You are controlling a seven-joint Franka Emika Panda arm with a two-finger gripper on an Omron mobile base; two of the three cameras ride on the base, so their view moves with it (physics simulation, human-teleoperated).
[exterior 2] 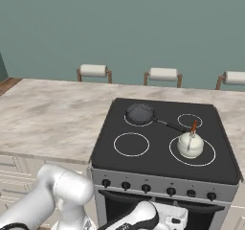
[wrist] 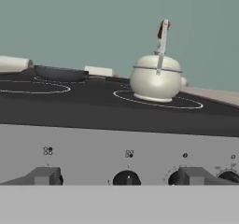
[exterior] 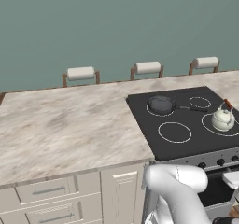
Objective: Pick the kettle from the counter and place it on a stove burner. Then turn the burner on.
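The cream-white kettle (exterior: 222,119) (exterior 2: 190,145) (wrist: 155,78) stands upright inside the large front-right stove burner (exterior 2: 208,160) (wrist: 186,104) ring on the black cooktop, its wire handle raised. The marbled counter (exterior: 70,125) (exterior 2: 48,114) stretches to the left of the stove. My gripper (wrist: 120,177) is low in front of the stove's grey control panel, open, with its fingertips (wrist: 44,175) set wide apart. A dark knob (wrist: 126,178) lies between them, untouched. The kettle is up and beyond, well clear of the gripper.
A dark frying pan (exterior: 160,103) (exterior 2: 140,112) (wrist: 60,72) sits on the back-left ring, its handle pointing towards the kettle. A row of knobs (exterior 2: 146,188) runs along the stove front. Stools (exterior: 80,73) (exterior 2: 162,74) line the counter's far side.
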